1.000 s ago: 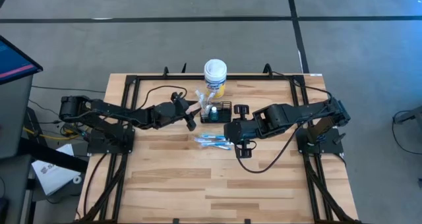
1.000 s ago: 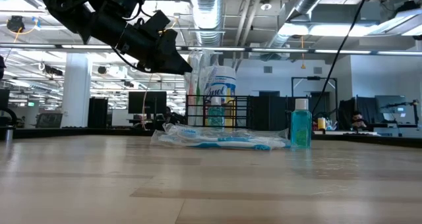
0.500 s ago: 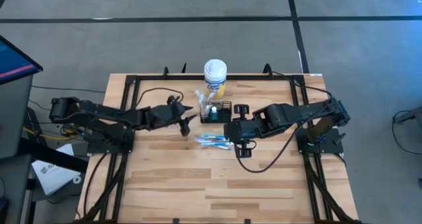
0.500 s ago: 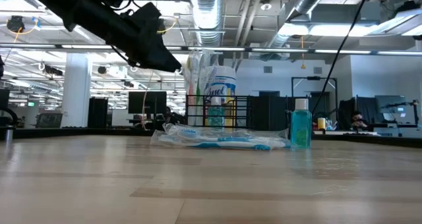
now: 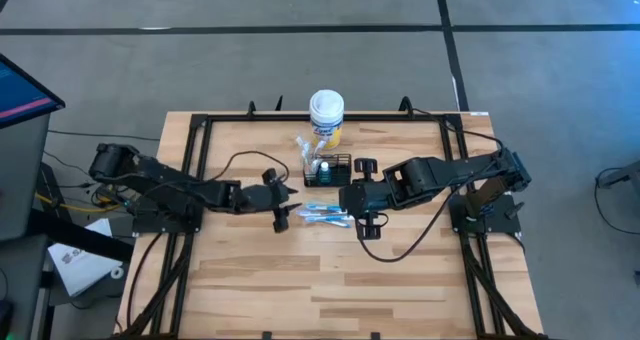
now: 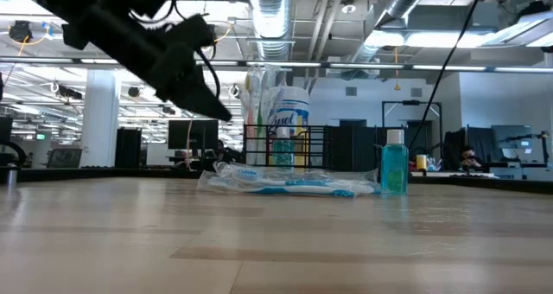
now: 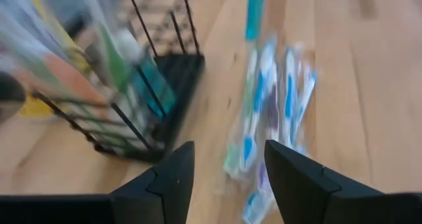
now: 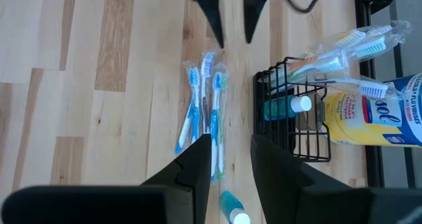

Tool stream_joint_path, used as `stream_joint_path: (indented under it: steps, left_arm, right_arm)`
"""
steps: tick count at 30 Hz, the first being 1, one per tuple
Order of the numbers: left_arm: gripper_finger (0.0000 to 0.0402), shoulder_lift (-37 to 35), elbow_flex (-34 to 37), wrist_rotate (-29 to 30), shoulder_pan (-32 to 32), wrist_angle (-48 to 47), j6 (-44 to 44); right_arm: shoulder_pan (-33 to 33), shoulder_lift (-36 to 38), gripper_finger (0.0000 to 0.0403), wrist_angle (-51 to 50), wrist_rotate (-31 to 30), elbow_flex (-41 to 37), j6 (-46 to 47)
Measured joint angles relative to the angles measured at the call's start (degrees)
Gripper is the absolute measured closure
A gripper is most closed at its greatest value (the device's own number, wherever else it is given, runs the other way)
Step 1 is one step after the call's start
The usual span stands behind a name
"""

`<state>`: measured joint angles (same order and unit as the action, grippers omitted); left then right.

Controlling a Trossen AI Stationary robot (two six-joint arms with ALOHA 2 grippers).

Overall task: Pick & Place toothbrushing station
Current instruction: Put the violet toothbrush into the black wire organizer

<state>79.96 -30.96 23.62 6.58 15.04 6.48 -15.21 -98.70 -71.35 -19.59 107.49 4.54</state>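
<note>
Two arms reach toward the table's middle from opposite sides. The left arm stretches low across the wood, and the left gripper [image 5: 281, 218] points down at the tabletop just left of the wrapped toothbrushes [image 5: 322, 215]. Its fingers [image 7: 173, 178] stand partly open and hold nothing. The right arm extends from the right side, with the right gripper [image 5: 352, 198] above the right end of the toothbrush bundle. Its fingers [image 8: 267, 161] are partly parted with nothing between them. The toothbrushing station [image 5: 328, 170], a black wire-mesh caddy, sits on the table just beyond both grippers, directly in front of the yellow canister [image 5: 326, 116]. It holds packaged toothbrushes and a small teal bottle [image 8: 285, 107]. Another teal bottle [image 6: 394, 162] stands upright on the table near the loose toothbrushes.
</note>
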Motion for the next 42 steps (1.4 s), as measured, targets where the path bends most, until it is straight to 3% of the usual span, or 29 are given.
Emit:
stream_joint_path:
  steps: [7,14,22,42]
  left_arm:
    - [0.0225,7.17,0.0,0.01,1.34,0.43,0.05]
    - [0.0225,8.01,0.0,-0.04,1.32,0.92,1.75]
    - [0.0225,7.99,0.0,-7.1,1.32,1.34,1.96]
    - [0.0235,11.96,0.0,-4.43,1.28,2.35,1.37]
  right_arm:
    - [0.01,0.0,0.0306,0.07,0.0,0.02,0.0]
    - [0.01,0.0,0.0306,0.19,0.0,0.0,0.0]
    - [0.01,0.0,0.0306,0.24,0.0,0.0,0.0]
    - [0.01,0.0,0.0306,0.74,0.0,0.0,0.0]
